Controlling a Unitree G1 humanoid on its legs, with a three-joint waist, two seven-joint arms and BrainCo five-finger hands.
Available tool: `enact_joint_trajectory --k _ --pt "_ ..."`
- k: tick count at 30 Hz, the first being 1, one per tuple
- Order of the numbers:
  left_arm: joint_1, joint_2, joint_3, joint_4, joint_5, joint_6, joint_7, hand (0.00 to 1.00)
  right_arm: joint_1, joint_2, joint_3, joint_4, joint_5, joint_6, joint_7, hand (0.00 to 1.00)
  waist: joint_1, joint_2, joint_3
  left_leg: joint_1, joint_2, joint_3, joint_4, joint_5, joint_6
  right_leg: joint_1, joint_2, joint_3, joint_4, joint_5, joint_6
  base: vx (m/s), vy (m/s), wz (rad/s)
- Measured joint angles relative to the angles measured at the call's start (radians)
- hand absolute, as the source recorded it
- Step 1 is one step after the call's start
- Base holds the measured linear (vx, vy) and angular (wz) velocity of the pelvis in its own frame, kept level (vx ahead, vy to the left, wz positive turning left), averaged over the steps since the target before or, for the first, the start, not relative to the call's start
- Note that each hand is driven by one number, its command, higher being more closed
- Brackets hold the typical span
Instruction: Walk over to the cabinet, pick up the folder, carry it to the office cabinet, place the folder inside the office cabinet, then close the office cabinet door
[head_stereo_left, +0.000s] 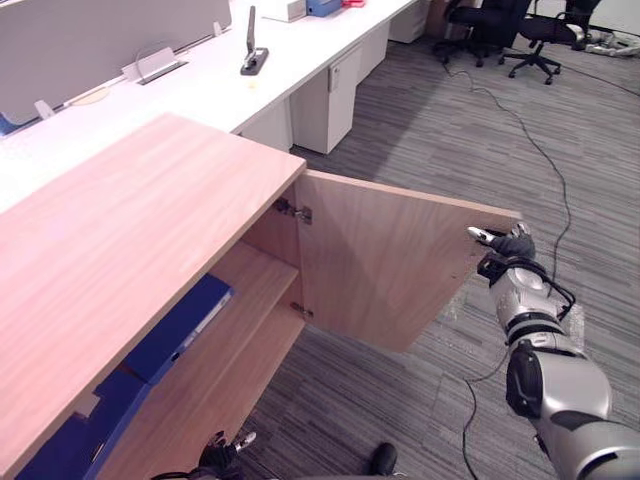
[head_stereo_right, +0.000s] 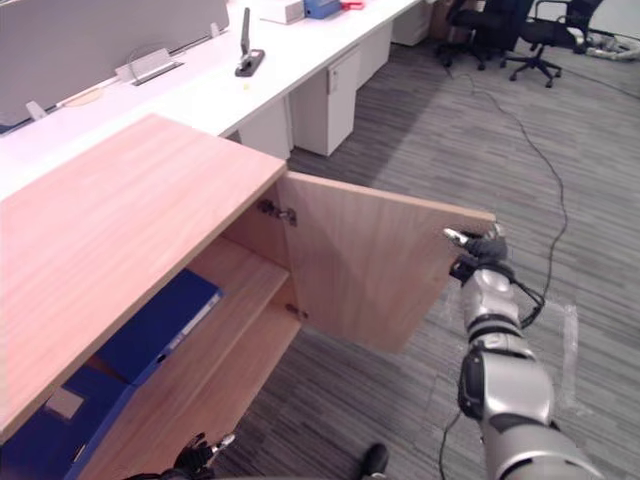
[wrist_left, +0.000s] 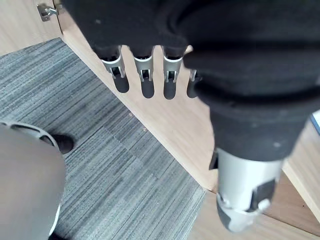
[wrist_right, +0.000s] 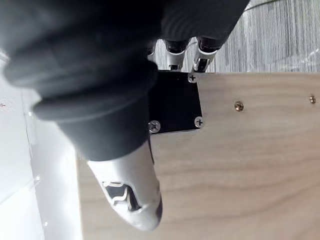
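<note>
Door panel (head_stereo_left: 390, 265), flat wood-grain, at right hand (head_stereo_left: 510, 246).

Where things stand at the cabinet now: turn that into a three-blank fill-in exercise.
1. The door stands ___.
2. The blue folder lies ___ the cabinet, on its shelf.
3. The hand at the door's free edge is the robot's ___ one.
Missing words: open; inside; right.

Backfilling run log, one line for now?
folder: on shelf in cabinet | door: open | right robot hand: open, at door's outer corner | left robot hand: open, low by cabinet
</note>
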Motion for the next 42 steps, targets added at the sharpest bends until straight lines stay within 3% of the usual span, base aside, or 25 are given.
enact_joint_trajectory --k 7,14,18,21,23,27,30,34,39,42 --pt "0.014 0.004 0.002 -0.007 0.000 0.000 -0.009 0.00 -0.012 -0.034 0.134 0.001 -0.002 0.022 0.045 0.00 -0.018 0.003 0.001 0.000 -0.004 -0.022 0.002 0.012 -0.011 0.003 -0.006 -0.003 0.000 0.003 0.003 0.00 0.000 0.00" --pt "0.018 0.008 0.002 -0.008 0.001 0.000 -0.030 0.00 0.008 -0.156 0.512 -0.070 -0.160 0.053 0.156 0.00 -0.033 0.001 0.009 0.011 0.008 -0.013 -0.016 0.012 -0.012 -0.005 0.013 0.011 -0.006 0.005 0.007 -0.07 -0.013 -0.09" --pt "0.022 0.032 0.003 -0.009 0.005 0.000 -0.049 0.00 0.088 -0.237 0.756 -0.299 -0.270 0.066 0.246 0.00 -0.043 -0.022 0.024 0.019 0.040 0.029 -0.034 0.006 -0.025 -0.035 0.056 0.067 -0.007 -0.004 0.008 -0.11 -0.096 -0.44" --pt "0.023 0.036 0.007 -0.007 0.023 0.000 -0.053 0.00 0.157 -0.285 0.918 -0.512 -0.365 0.066 0.361 0.00 -0.067 -0.026 0.026 0.024 0.071 0.070 -0.031 0.005 -0.045 -0.052 0.097 0.103 -0.007 -0.023 -0.003 -0.05 -0.148 -0.49" --pt "0.013 0.035 0.009 -0.005 0.037 0.001 -0.055 0.00 0.208 -0.294 0.997 -0.652 -0.396 0.040 0.447 0.00 -0.074 -0.026 0.026 0.021 0.089 0.090 -0.033 0.011 -0.059 -0.069 0.122 0.122 -0.006 -0.030 -0.013 0.00 -0.114 -0.34" --pt "0.002 0.031 0.045 -0.005 0.048 0.000 -0.059 0.00 0.291 -0.235 1.085 -0.801 -0.397 -0.024 0.534 0.00 -0.075 -0.026 0.025 0.027 0.112 0.111 -0.034 0.026 -0.082 -0.074 0.157 0.141 -0.001 -0.033 -0.047 0.05 -0.095 -0.14" --pt "0.002 0.032 0.097 -0.003 0.042 0.000 -0.050 0.00 0.311 -0.149 1.106 -0.853 -0.392 -0.060 0.545 0.00 -0.066 -0.026 0.021 0.030 0.118 0.120 -0.033 0.031 -0.086 -0.073 0.164 0.146 -0.001 -0.032 -0.054 0.02 -0.033 -0.08" --pt "0.003 0.032 0.146 0.015 0.023 -0.001 -0.036 0.00 0.319 -0.076 1.117 -0.857 -0.391 -0.062 0.542 0.00 -0.043 -0.027 0.010 0.034 0.115 0.119 -0.034 0.031 -0.087 -0.068 0.161 0.145 -0.001 -0.031 -0.055 -0.02 0.007 0.02" --pt "0.004 0.011 0.239 0.038 -0.008 -0.002 -0.011 0.00 0.315 0.049 1.212 -0.820 -0.400 -0.062 0.523 0.00 -0.005 -0.050 -0.005 0.020 0.100 0.080 -0.039 0.055 -0.075 -0.063 0.136 0.109 -0.001 -0.024 -0.056 -0.05 -0.001 0.23" --pt "0.007 -0.017 0.294 0.054 -0.022 -0.002 -0.008 0.00 0.302 0.156 1.255 -0.737 -0.435 -0.060 0.514 0.00 0.043 -0.075 -0.020 -0.008 0.092 0.025 -0.039 0.064 -0.064 -0.061 0.116 0.057 -0.001 -0.020 -0.054 -0.10 0.002 0.55"
